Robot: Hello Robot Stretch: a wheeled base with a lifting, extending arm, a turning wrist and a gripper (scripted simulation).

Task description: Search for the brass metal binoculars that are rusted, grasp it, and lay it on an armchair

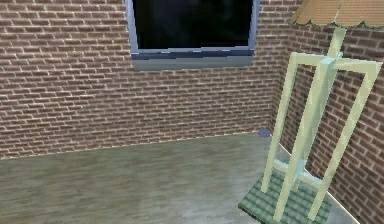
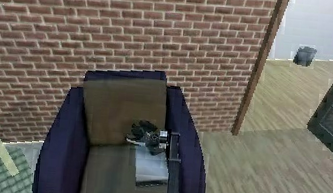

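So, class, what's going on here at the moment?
The robot's arm reaches toward a dark blue armchair standing against a brick wall. Its hand is at the brown seat cushion, so I cannot tell whether the hand holds anything. Ahead, a pale-legged floor lamp stands near a dark window.
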